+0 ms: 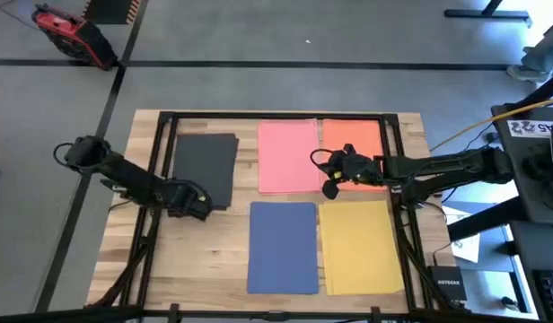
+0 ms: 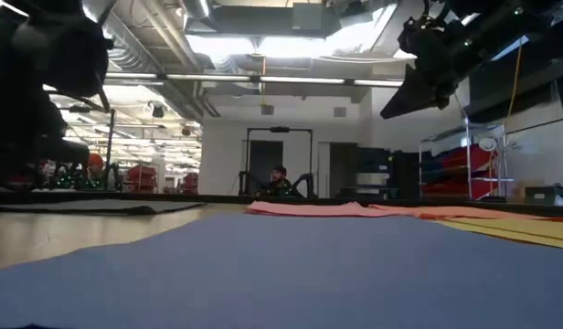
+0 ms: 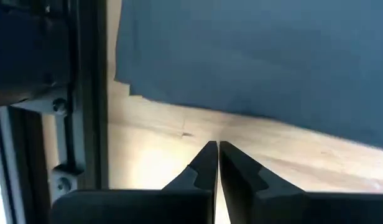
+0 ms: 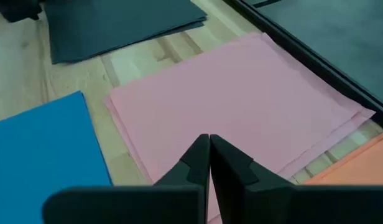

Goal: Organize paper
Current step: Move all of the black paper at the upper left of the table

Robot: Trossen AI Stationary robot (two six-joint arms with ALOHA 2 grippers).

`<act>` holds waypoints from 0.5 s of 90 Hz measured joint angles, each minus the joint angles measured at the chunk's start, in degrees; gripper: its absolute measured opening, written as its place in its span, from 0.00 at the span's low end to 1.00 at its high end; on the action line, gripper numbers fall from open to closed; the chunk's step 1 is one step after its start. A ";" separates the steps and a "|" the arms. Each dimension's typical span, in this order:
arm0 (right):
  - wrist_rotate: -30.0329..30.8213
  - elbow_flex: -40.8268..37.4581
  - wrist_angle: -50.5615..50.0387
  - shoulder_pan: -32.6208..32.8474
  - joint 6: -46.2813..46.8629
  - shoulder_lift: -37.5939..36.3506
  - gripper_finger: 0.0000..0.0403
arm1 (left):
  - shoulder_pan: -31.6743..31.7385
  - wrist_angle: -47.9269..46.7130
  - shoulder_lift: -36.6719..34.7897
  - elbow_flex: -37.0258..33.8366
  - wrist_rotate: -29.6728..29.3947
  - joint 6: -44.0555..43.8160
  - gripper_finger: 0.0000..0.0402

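Note:
Five lots of coloured paper lie flat on the wooden table: black (image 1: 205, 166) at the far left, pink (image 1: 288, 155) and orange-red (image 1: 353, 142) at the far middle, blue (image 1: 283, 247) and yellow (image 1: 362, 247) near the front. My left gripper (image 3: 217, 148) is shut over bare wood just off the black paper's near edge (image 3: 241, 112). My right gripper (image 4: 209, 142) is shut and hangs above the pink paper (image 4: 241, 99), close to the orange-red sheet (image 4: 359, 158). In the low view it (image 2: 419, 64) is well clear of the table.
A black metal frame (image 1: 276, 116) runs around the table, with rails along the left side (image 3: 86, 93) and the right side (image 1: 395, 179). The pink sheets are slightly fanned at their edges (image 4: 341, 124). Bare wood (image 1: 214, 260) lies left of the blue paper.

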 joint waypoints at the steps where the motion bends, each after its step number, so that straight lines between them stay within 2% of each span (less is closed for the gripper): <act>1: 0.01 0.00 0.01 0.00 0.00 0.01 0.00 | 0.12 0.02 0.00 -0.03 0.02 0.10 0.00; 45: 0.19 0.00 0.00 -0.02 0.00 0.02 0.00 | 8.39 2.25 -0.72 -0.10 -1.98 6.75 0.00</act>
